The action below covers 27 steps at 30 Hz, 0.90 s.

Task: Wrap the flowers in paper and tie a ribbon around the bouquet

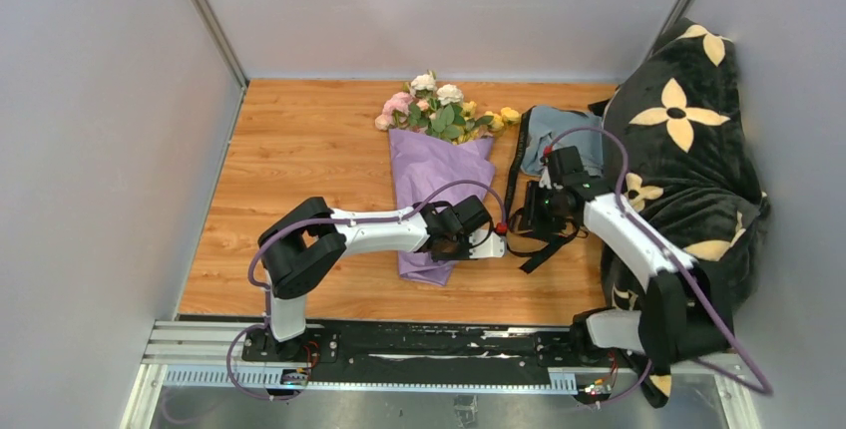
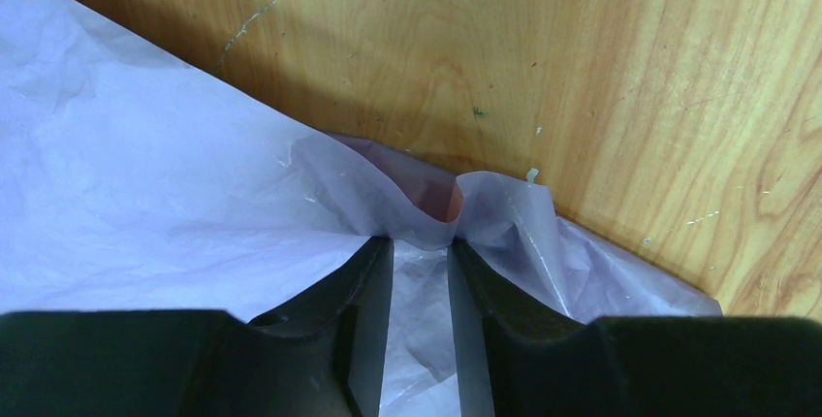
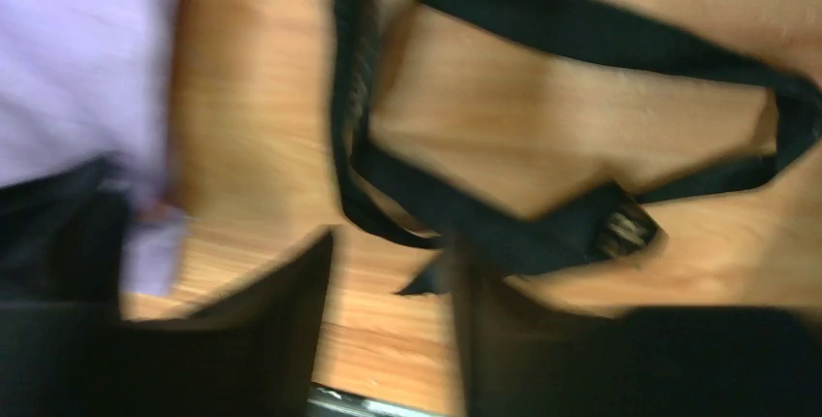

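The bouquet lies on the wooden table: pink, white and yellow flowers [image 1: 434,110] at the far end, a cone of purple paper [image 1: 434,175] around the stems. My left gripper [image 1: 491,241] is at the cone's near, narrow end. In the left wrist view that gripper [image 2: 422,242] is shut on a pinched fold of the paper [image 2: 145,194]. The black ribbon [image 1: 512,175] runs down the table to the right of the cone and lies in loose loops [image 3: 543,223]. My right gripper [image 3: 393,247] hovers over it, open, bare wood between its fingers; the view is blurred.
A grey-blue folded cloth [image 1: 559,130] lies behind the right arm. A black blanket with cream flower shapes [image 1: 688,150] is heaped along the right side. Grey walls enclose the table on three sides. The arms' mounting rail [image 1: 399,349] runs along the near edge.
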Available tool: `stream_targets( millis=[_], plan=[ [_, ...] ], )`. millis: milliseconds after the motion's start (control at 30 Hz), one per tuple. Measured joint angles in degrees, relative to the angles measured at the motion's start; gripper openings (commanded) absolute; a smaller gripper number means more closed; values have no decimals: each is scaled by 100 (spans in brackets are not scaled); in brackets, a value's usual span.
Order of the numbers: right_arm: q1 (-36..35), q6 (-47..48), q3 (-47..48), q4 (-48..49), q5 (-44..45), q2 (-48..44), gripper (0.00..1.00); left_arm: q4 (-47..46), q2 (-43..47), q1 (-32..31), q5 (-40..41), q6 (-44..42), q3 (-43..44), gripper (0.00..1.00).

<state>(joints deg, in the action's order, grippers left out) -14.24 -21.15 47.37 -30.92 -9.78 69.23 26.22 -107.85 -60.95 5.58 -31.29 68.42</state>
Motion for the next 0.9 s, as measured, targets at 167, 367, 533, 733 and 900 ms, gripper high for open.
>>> stream_targets(
  millis=[167, 367, 533, 733, 900],
  plan=[
    [-254, 286, 210, -581, 435, 789, 74, 0, 0, 0, 0, -2, 0, 36],
    [-723, 459, 800, -149, 114, 562, 69, 2, 0, 0, -2, -2, 0, 36],
    [-728, 446, 981, -131, 177, 1121, 62, 4, 0, -11, -2, -2, 0, 36],
    [-728, 289, 275, -787, 1604, 645, 52, 4, 0, -26, 0, -4, 0, 36],
    [-468, 245, -2, -1001, 2105, 107, 64, 4, -2, -28, 0, -4, 0, 36]
  ],
)
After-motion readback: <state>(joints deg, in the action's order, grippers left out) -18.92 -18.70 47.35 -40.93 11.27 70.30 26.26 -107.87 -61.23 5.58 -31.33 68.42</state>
